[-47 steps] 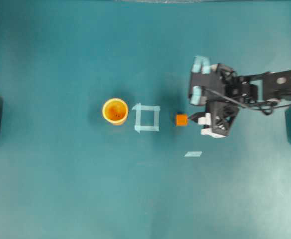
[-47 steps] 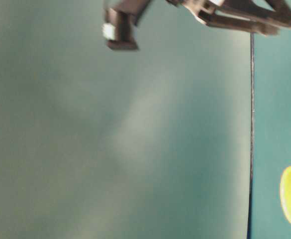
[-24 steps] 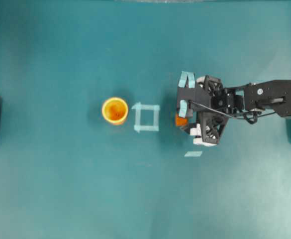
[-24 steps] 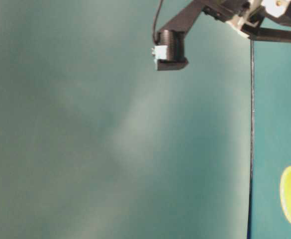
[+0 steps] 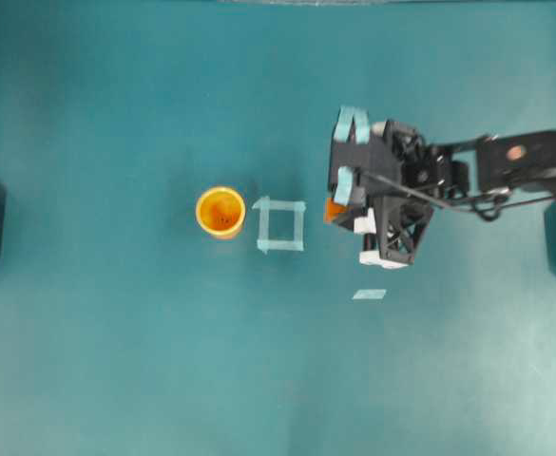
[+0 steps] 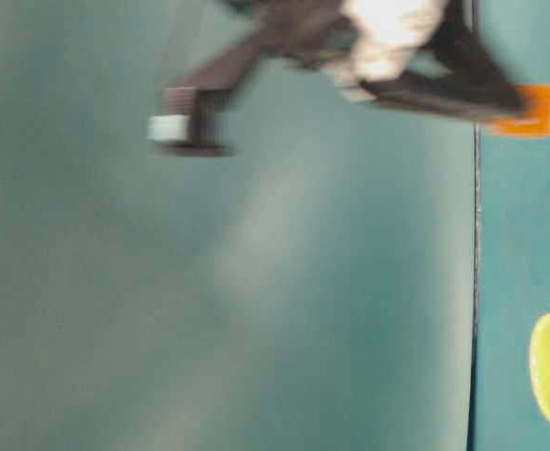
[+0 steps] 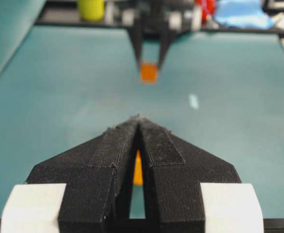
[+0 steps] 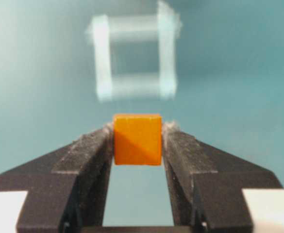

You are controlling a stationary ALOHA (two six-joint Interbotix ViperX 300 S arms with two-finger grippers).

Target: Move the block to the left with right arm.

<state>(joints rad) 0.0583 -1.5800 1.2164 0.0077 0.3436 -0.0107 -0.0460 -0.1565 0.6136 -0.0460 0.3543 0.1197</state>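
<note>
The block [image 8: 137,139] looks like smooth matt orange plastic, its faces even and its edges crisp. The right gripper [image 8: 137,145] has black fingers [image 8: 86,155] with a grainy, rough matt skin like printed plastic, set on smooth white plastic parts at the base. From overhead the same gripper shows an open lattice frame of matt black plastic with strips of pale blue tape on it. The left gripper [image 7: 139,127] has the same coarse black texture, with rougher pads along the inner edges. The table [image 5: 116,361] is a matt teal surface, smooth, with soft dull reflections. The tape square [image 5: 280,225] looks like thin pale blue paper tape. The cup [image 5: 220,211] appears as smooth yellow-orange plastic with a slight sheen
</note>
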